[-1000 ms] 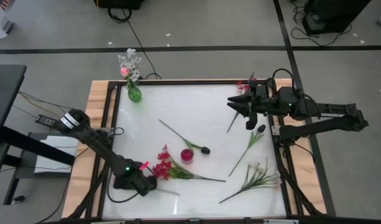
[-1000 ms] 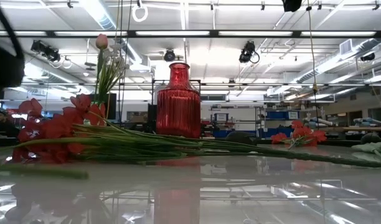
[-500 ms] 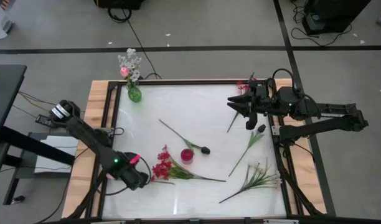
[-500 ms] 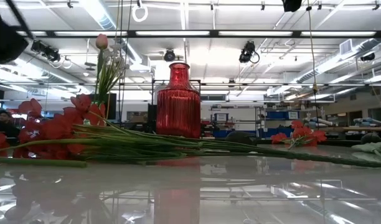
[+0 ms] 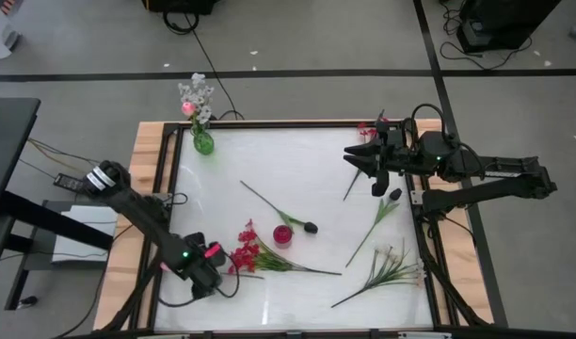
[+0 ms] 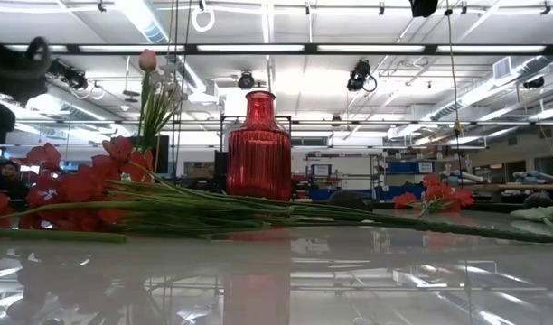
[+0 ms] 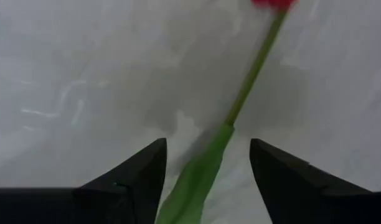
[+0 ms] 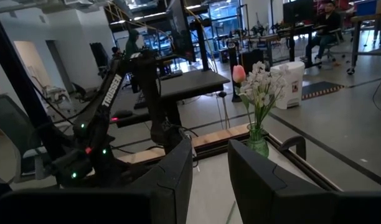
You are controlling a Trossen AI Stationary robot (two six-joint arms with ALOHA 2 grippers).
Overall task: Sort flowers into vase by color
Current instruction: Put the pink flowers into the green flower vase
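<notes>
White lettering reading TROSSEN runs along the left arm [image 8: 109, 93] in the right wrist view. Two vases stand on the white desk [image 5: 297, 169]: a small green glass vase [image 5: 202, 142] with white blossoms and one pink bud at the far left corner, and a ribbed red glass vase [image 5: 282, 234] mid-desk. The left hand [image 5: 216, 273] sits low at the near left, fingers spread wide, a green stem [image 7: 240, 106] of a separate tulip lying between them. The right hand [image 5: 363, 158] hovers far right, open and empty.
</notes>
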